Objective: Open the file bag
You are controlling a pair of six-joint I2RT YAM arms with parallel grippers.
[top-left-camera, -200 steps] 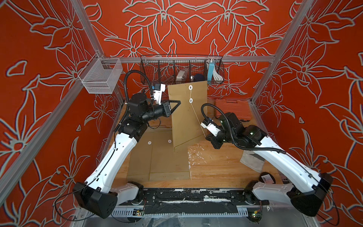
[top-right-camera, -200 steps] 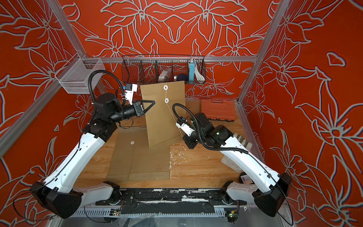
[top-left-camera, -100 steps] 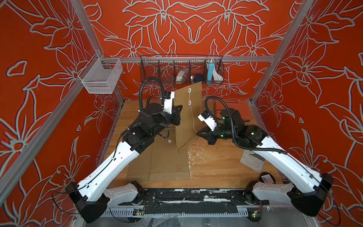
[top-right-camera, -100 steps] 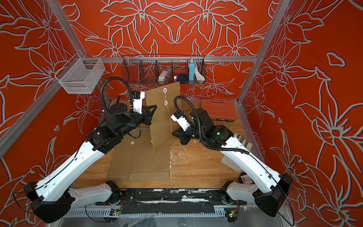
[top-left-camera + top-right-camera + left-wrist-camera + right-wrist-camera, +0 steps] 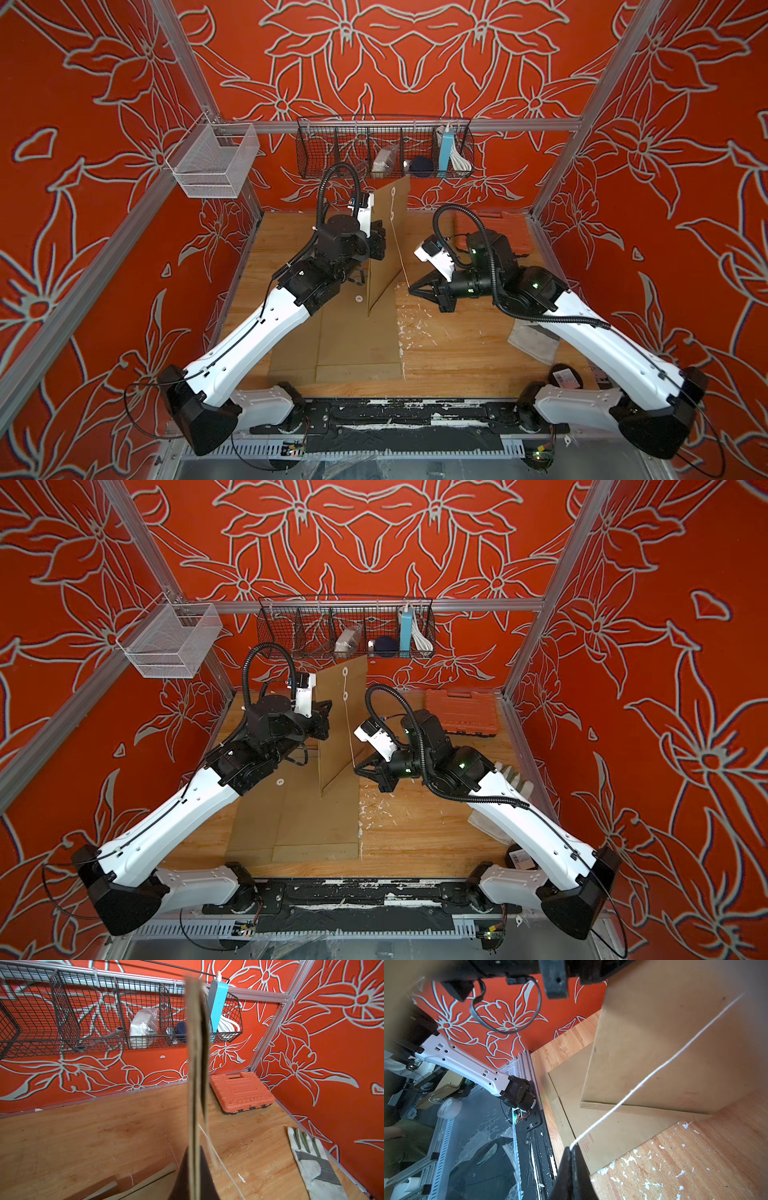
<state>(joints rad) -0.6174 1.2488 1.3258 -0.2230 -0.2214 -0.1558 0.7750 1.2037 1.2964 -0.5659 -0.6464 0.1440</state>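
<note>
Brown kraft-paper file bag [image 5: 382,286] stands on edge near the centre of the wooden worktop [image 5: 457,357]. Its lower corner is over a stack of flat brown paper envelopes [image 5: 357,345] lying toward the front edge. The black left gripper [image 5: 379,245] clamps the bag from its left. The black right gripper [image 5: 411,286], to the bag's right, pinches the thin white string [image 5: 398,249] running down the bag's right face.

- Orange plastic tool case [image 5: 461,712]: rear right corner.
- Grey fabric work glove [image 5: 311,1159]: right edge.
- Black wire basket [image 5: 324,149]: above the rear edge.
- White mesh basket [image 5: 212,166]: above the rear left corner.
</note>
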